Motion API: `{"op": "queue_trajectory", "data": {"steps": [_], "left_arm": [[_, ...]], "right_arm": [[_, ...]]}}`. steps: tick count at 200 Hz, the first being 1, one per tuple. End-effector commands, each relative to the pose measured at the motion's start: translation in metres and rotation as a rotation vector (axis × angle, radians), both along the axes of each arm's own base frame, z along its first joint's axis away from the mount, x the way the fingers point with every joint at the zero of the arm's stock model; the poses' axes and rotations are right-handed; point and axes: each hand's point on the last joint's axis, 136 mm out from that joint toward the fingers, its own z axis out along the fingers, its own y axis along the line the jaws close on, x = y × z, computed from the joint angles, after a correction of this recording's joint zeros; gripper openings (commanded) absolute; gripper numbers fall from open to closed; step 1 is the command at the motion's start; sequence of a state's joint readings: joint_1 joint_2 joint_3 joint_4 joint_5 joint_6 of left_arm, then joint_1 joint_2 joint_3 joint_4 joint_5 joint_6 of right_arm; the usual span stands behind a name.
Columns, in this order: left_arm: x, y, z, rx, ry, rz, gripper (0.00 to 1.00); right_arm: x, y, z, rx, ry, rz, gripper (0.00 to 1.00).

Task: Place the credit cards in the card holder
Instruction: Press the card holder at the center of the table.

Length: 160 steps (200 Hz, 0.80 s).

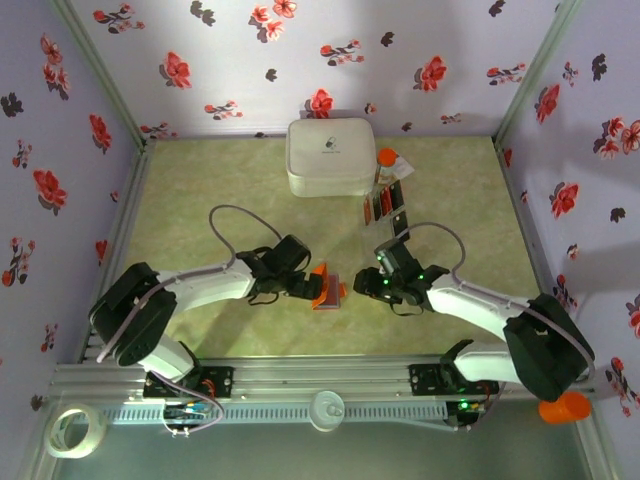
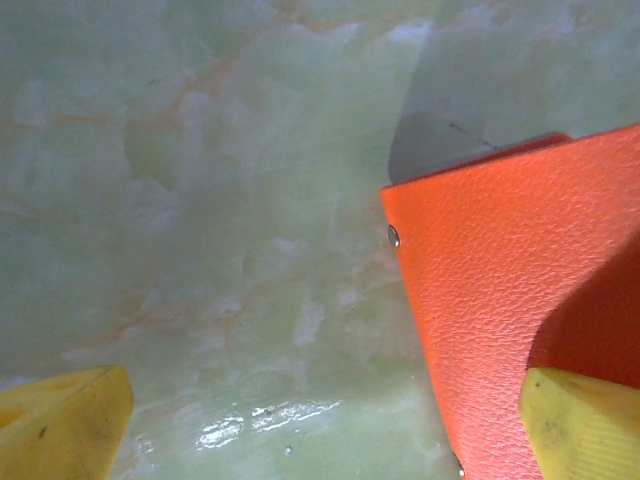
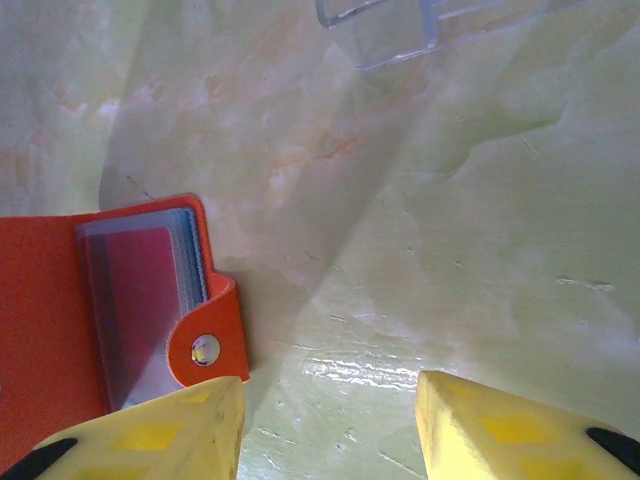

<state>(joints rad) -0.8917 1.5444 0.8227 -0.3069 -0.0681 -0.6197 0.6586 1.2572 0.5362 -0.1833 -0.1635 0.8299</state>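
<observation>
Cropped at the right wrist view's left edge: card holder (image 3: 40, 320); at its top edge, clear plastic piece (image 3: 385, 30). From above, cards (image 1: 385, 205) beside white case (image 1: 330, 155) too small to count.

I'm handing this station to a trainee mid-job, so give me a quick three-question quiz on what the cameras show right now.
1. True or false: the right gripper is carrying a card.
2. Where do the loose credit cards lie?
A) beside the white case, toward the far side of the table
B) in the near left corner
C) between the two arm bases
3. Fill in: the card holder lies ____ (open or shut).

Key:
1. False. Its jaws stand apart with nothing between them.
2. A.
3. Open. Its inner sleeves and snap tab show in the right wrist view.
</observation>
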Motion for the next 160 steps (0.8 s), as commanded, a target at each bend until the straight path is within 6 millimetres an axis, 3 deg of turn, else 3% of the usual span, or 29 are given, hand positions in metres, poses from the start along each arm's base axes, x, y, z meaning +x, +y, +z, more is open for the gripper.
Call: {"op": "queue_trajectory", "data": {"steps": [1, 85, 160], "left_arm": [[-0.001, 0.003, -0.007, 0.047, -0.005, -0.019, 1.00], [-0.005, 0.011, -0.015, 0.183, -0.002, -0.051, 1.00], [0.007, 0.011, 0.008, 0.118, -0.048, 0.004, 1.00]], "right_arm": [[0.007, 0.006, 0.007, 0.016, -0.020, 0.018, 0.49], [0.010, 0.010, 0.010, 0.008, -0.018, 0.042, 0.48], [0.011, 0.012, 0.008, 0.009, -0.008, 0.045, 0.47]]}}
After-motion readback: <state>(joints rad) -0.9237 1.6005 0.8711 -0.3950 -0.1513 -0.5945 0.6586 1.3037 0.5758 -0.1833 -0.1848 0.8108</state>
